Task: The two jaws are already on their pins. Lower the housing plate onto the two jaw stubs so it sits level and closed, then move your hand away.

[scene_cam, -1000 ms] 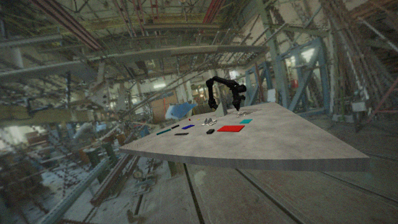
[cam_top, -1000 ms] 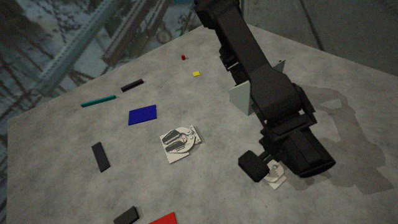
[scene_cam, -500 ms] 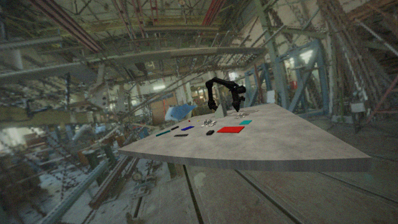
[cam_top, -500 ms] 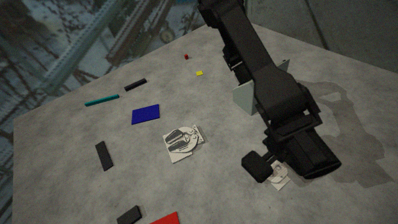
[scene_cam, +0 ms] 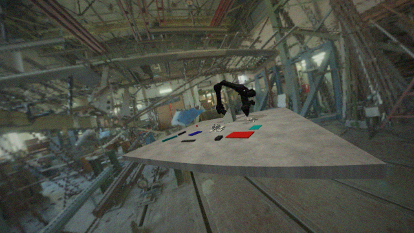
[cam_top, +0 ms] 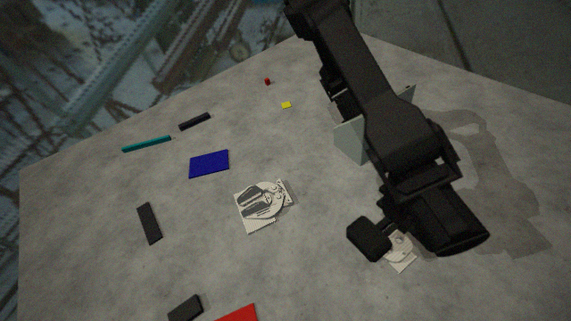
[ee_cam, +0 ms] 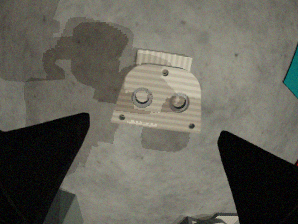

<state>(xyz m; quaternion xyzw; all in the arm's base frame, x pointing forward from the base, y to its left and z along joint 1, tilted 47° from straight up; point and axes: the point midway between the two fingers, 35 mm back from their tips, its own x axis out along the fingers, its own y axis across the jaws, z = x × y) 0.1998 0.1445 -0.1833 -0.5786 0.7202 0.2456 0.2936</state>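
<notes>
The housing plate [cam_top: 400,255] [ee_cam: 160,84] is pale and ribbed, with two round holes, several small dark holes and a ribbed strip at one edge. It lies at the right of the top view, partly hidden by my arm. The base with the jaws [cam_top: 262,201] [scene_cam: 217,128] stands apart from it, nearer the middle; two dark jaws lie side by side on its pale ribbed block. Only its edge shows at the bottom of the wrist view. My gripper [ee_cam: 156,129] is open and empty above the housing plate, its fingers wide apart.
A pale upright panel [cam_top: 350,138] [scene_cam: 229,116] stands beside my arm. A blue plate [cam_top: 209,163], a teal bar [cam_top: 146,144], black blocks, a yellow tile [cam_top: 285,105] and a red piece [cam_top: 267,81] lie around. A red plate [scene_cam: 240,134] and a teal plate [scene_cam: 255,127] are nearer the exterior camera.
</notes>
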